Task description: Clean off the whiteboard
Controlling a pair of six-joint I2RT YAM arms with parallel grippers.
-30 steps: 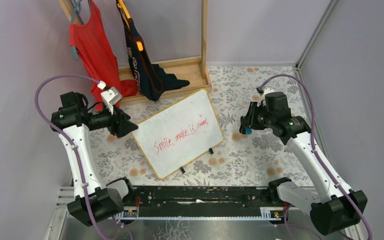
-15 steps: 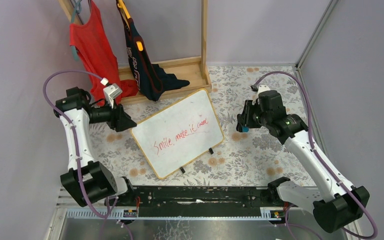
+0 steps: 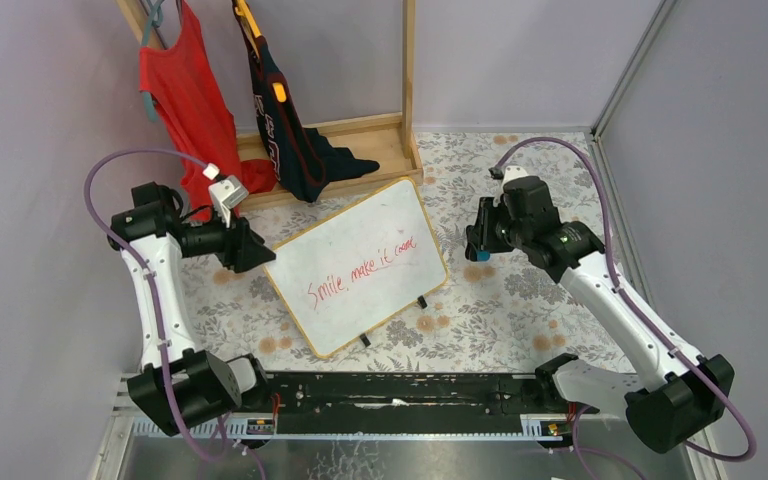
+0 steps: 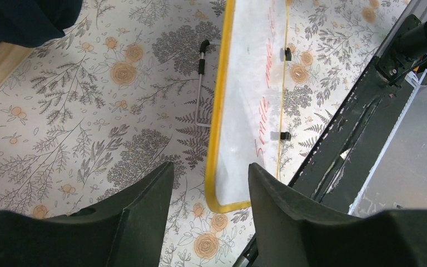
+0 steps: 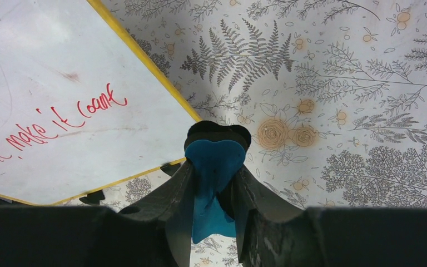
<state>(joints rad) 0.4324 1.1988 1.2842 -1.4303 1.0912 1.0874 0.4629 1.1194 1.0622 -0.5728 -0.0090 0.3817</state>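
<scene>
The whiteboard (image 3: 355, 265) lies tilted on the flowered tablecloth, with its yellow-wood frame and red writing "Smile, make it count" (image 3: 360, 272). My left gripper (image 3: 258, 252) is at the board's left corner, open, with that corner between its fingers. In the left wrist view that gripper (image 4: 210, 169) looks down on the board (image 4: 247, 111), and the frame's corner shows in the gap. My right gripper (image 3: 477, 244) hovers just off the board's right edge, shut on a blue eraser (image 5: 216, 161). The right wrist view shows the whiteboard (image 5: 61, 94) at its left.
A wooden clothes rack (image 3: 380, 135) stands behind the board, with a red shirt (image 3: 185, 100) and a dark garment (image 3: 285, 130) hanging from it. A thin metal wire stand (image 4: 200, 83) sticks out beside the board. The black base rail (image 3: 400, 392) runs along the near edge.
My left gripper's jaws have narrowed a little while it shifted slightly at the board's left corner. My right arm has carried the eraser leftward, closer to the board's right edge.
</scene>
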